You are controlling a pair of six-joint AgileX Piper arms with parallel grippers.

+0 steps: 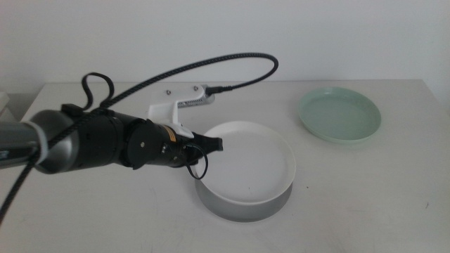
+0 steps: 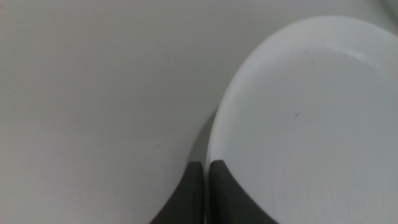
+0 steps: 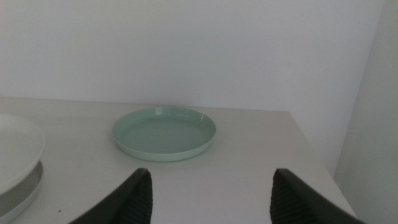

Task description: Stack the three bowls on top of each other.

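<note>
White tabletop (image 1: 365, 204) against a plain white wall; lighting even, surface matte.

Item 1, white bowl (image 1: 247, 163): sits inside the grey bowl (image 1: 239, 209) near the table's middle, towards the front edge. It rests slightly tilted, its rim standing above the grey rim. In the right wrist view both show at the frame's edge, white bowl (image 3: 15, 152) over grey bowl (image 3: 22, 190).

Item 2, green bowl (image 1: 339, 114): stands alone towards the back right of the table, well apart from the stacked pair, flat on the surface and upright. Nothing touches it. The right wrist view shows it (image 3: 165, 134) ahead of that gripper.

Left gripper (image 1: 211, 144): enters from the left side, reaching to the white bowl's left rim. In the left wrist view (image 2: 208, 180) the two dark jaws are pressed against the thin rim of the white bowl (image 2: 311, 124), pinching it, one inside and one outside.

Right gripper (image 3: 211, 193): out of the middle view, hanging above the table's near side and facing the green bowl. Its jaws are spread wide apart with nothing between them.

A black braided cable (image 1: 211, 67) loops over the left arm.
</note>
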